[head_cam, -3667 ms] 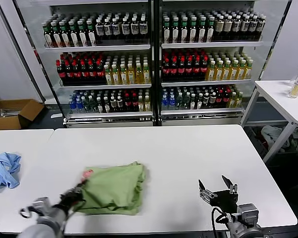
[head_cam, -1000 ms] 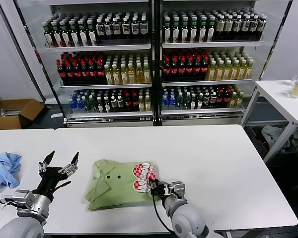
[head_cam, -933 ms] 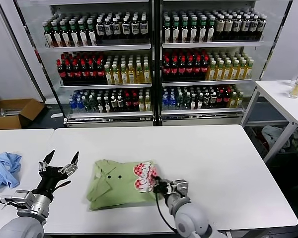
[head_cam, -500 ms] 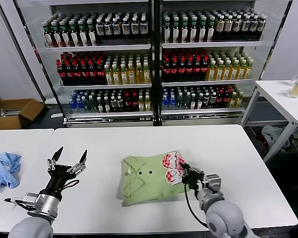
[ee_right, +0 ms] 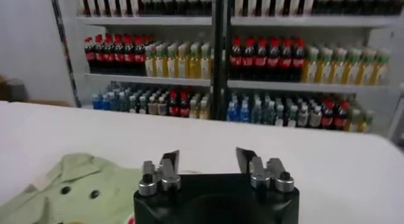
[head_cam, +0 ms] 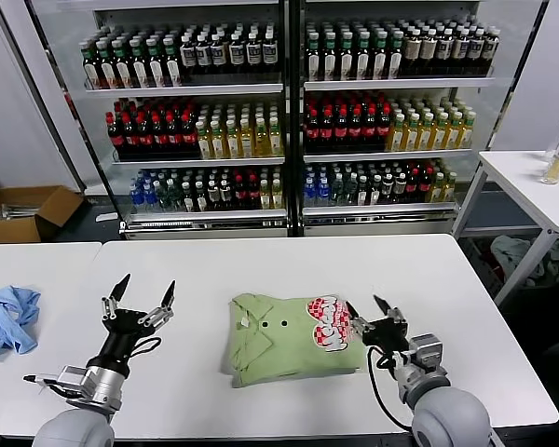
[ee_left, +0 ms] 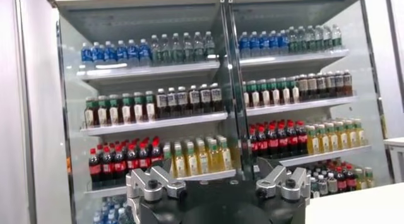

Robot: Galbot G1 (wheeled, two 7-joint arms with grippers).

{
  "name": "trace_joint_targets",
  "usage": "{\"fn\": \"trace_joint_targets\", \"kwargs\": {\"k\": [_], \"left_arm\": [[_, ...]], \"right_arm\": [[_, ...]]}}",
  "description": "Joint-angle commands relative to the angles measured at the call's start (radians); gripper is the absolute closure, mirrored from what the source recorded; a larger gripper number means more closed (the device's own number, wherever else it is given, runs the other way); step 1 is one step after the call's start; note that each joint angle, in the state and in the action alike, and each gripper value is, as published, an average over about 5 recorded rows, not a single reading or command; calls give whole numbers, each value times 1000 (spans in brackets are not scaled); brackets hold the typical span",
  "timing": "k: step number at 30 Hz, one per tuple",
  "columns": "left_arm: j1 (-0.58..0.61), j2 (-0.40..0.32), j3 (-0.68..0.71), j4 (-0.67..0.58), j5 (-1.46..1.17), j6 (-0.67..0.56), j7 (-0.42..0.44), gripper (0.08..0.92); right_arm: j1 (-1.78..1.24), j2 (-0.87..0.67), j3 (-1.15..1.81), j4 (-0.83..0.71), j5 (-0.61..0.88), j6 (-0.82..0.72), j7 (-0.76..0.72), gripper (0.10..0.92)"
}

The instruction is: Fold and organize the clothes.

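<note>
Shirt [head_cam: 289, 340], folded, lies mid-table [head_cam: 261, 261] with its long axis running sideways, its printed end just beside the right gripper [head_cam: 374, 318], jaws spread and empty, while the left gripper [head_cam: 138, 300], also spread, hovers well apart.

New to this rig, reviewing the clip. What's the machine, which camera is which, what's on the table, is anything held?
It is a two-armed robot, and each arm ends in a two-fingered hand. The wide picture comes from its head, looking down at a white table. The other two pictures come from cameras on its wrists, each looking out past that arm's own fingers toward the drinks coolers.

A folded light green shirt lies on the table, its red-and-white print facing up. A light blue garment sits far to the left.

Nothing is held. The right hand is open beside the shirt's print edge. The left hand is open, raised, left of the shirt.
</note>
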Motion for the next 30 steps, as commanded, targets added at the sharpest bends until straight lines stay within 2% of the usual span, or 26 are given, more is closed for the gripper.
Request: {"fn": "trace_joint_targets", "kwargs": {"k": [1, 5, 9, 15, 18, 22, 26, 30], "left_arm": [[-35, -36, 86, 22, 218, -58, -42, 177], [-60, -49, 129, 35, 312, -80, -79, 177], [-94, -54, 151, 58, 376, -92, -86, 177], [-176, -70, 98, 158, 468, -209, 49, 177], [-215, -74, 78, 194, 463, -232, 72, 177], [-246, -65, 88, 208, 332, -204, 82, 177], [-259, -47, 123, 202, 178, -113, 40, 177], [-272, -28, 142, 214, 139, -64, 2, 177]], "right_arm": [[14, -70, 150, -2, -60, 31, -21, 342], [13, -97, 235, -5, -31, 29, -31, 237], [17, -108, 283, -31, -59, 54, -63, 205], [38, -96, 279, -91, -162, 174, -112, 202], [49, -90, 263, -120, -210, 212, -124, 202], [68, -89, 247, -150, -225, 232, -130, 203], [90, -86, 241, -175, -225, 235, -139, 203], [104, -74, 232, -194, -232, 237, -143, 203]]}}
